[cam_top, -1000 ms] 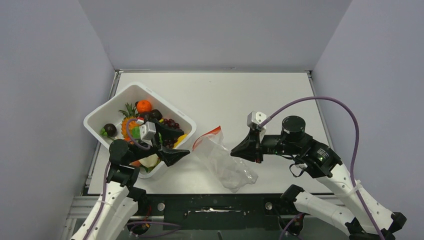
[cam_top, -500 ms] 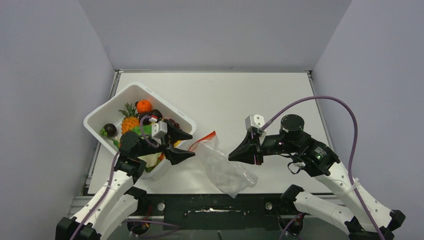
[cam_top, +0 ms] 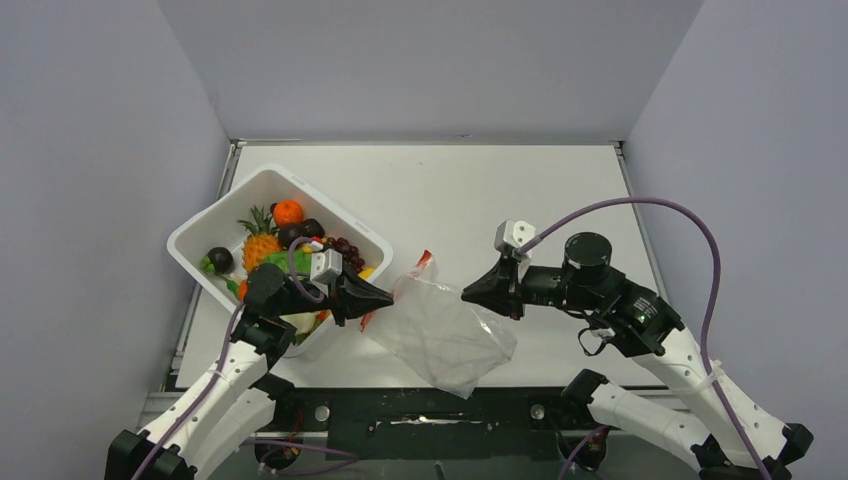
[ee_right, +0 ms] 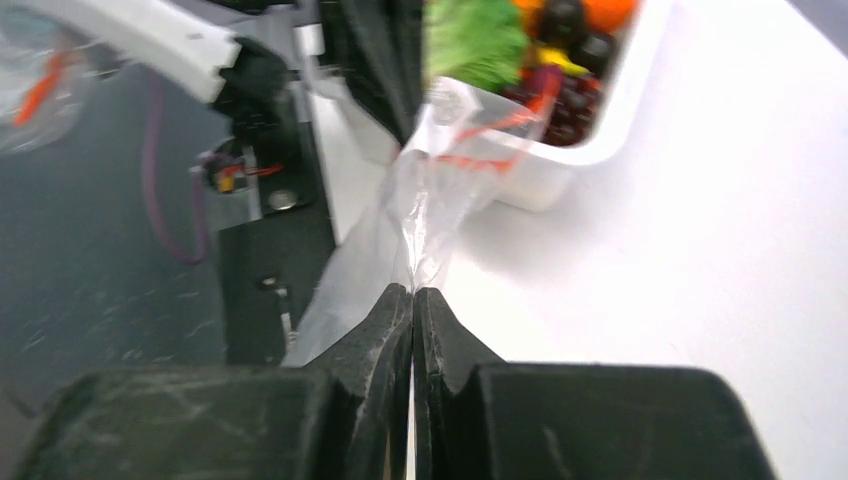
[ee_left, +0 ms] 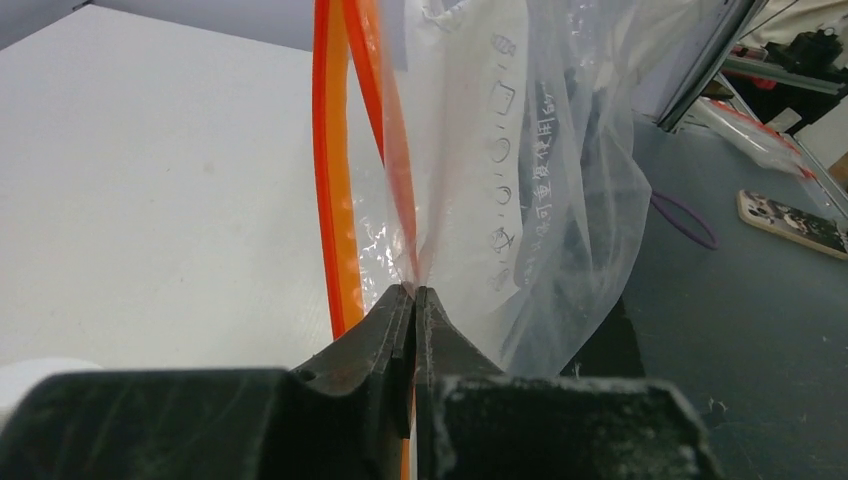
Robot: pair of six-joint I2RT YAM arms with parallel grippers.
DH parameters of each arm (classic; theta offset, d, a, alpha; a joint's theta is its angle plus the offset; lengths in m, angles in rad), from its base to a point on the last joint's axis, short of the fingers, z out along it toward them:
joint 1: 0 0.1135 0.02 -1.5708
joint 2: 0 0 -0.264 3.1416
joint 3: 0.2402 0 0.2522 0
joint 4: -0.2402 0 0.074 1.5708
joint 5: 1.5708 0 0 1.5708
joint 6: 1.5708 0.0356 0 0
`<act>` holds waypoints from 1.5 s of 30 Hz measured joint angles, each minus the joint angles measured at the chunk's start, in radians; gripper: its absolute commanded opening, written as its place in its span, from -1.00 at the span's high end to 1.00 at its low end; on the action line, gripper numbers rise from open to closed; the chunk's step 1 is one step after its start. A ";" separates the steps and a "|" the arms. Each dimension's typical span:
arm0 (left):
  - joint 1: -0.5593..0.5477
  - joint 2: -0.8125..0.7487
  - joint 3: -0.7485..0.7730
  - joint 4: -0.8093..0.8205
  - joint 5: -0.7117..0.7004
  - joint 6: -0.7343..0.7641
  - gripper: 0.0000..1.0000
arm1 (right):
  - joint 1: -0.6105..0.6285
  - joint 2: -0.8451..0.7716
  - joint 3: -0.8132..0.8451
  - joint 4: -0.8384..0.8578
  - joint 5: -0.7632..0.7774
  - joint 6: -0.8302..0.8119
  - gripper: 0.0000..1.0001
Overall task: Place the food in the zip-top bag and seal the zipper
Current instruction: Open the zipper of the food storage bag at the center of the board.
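Pinching the bag tight with the left gripper, just by the zipper; pinching its other side tight with the right gripper; stretching it out beside the tub; leaving the food in the tub; not filling or zipping yet.

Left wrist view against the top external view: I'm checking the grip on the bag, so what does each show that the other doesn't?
Only the left wrist view shows the left hand pinched shut on the clear film right beside the zipper, plus the print on the zip-top bag. Only the top external view shows the white tub holding the food, and the right hand at the bag's opposite side. Both show the left hand at the bag's mouth end and the red zipper strip.
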 measured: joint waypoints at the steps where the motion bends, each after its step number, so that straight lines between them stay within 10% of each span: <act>1: 0.000 -0.001 0.001 -0.017 -0.011 0.010 1.00 | 0.000 -0.002 0.001 -0.010 0.059 0.003 1.00; 10: -0.041 0.060 0.010 0.045 -0.242 -0.091 1.00 | 0.008 -0.001 -0.007 -0.068 0.581 0.066 0.97; 18: -0.220 0.184 0.034 0.095 -0.495 -0.114 1.00 | 0.000 0.144 0.010 -0.094 1.021 0.237 -0.02; 23: -0.314 0.214 0.069 0.072 -0.657 -0.067 1.00 | -0.003 0.153 0.050 -0.143 1.167 0.453 -0.17; 45: -0.489 0.289 0.104 0.025 -1.006 0.099 1.00 | -0.002 0.322 0.013 0.117 0.909 1.071 -0.09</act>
